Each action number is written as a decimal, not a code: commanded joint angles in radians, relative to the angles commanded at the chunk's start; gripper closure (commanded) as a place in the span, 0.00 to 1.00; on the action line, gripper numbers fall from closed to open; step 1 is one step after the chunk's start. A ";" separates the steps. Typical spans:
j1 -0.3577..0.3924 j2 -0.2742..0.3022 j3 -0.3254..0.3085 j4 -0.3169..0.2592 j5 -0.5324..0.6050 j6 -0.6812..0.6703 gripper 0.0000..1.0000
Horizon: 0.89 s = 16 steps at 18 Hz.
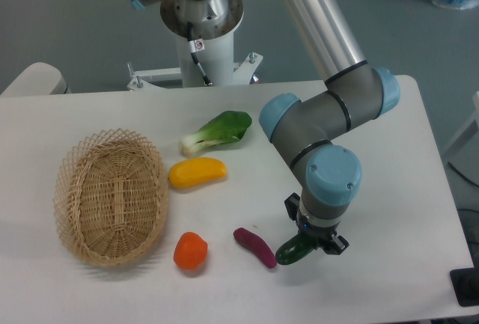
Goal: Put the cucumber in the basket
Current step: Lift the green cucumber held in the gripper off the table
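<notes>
- The bench (389, 152) is a white top that fills most of the view, with the arm's pedestal at its far edge.
- The UR5e arm (322, 122) reaches from the far side down to the near right part of the bench, its blue-capped wrist pointing straight down.
- The wicker basket (71, 197) sits at the left, oval, pale straw, nothing inside it as far as I can see.
- The bok choy (221, 131) lies near the middle, toward the far side, leaf to the right and white stem to the left.
- The yellow vegetable (197, 172) lies just nearer than the bok choy, close beside the basket's right rim.
- The cucumber (293, 251) is at the near right, directly under the wrist; only its dark green left end shows below the hand.
- The purple eggplant-like piece (254, 247) lies just left of the cucumber, very close to it.
- The orange vegetable (190, 251) sits near the basket's near right corner.
- The hand (314, 243) is closed around the cucumber, though I cannot tell whether it has left the bench.
- Progress, as I judge it: the grasp looks made, but the cucumber is well apart from the basket, so the carry leftward over the other vegetables and the release are still left.
</notes>
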State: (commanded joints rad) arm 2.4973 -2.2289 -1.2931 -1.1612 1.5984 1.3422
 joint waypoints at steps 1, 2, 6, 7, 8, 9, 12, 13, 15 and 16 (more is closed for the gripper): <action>0.000 0.000 -0.002 0.000 0.000 -0.002 0.86; 0.000 0.000 -0.002 0.000 0.000 0.000 0.86; 0.000 0.002 -0.002 -0.002 0.000 -0.002 0.86; -0.003 0.002 -0.002 -0.002 0.000 -0.002 0.86; -0.003 0.003 -0.003 -0.002 0.000 -0.005 0.86; -0.003 0.006 -0.008 -0.002 -0.002 -0.006 0.87; -0.009 0.012 -0.015 -0.008 -0.005 -0.018 0.87; -0.014 0.020 -0.029 -0.006 -0.009 -0.024 0.88; -0.020 0.040 -0.064 -0.002 -0.014 -0.040 0.89; -0.029 0.049 -0.075 -0.002 -0.015 -0.041 0.89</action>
State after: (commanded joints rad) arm 2.4683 -2.1799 -1.3682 -1.1628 1.5831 1.3008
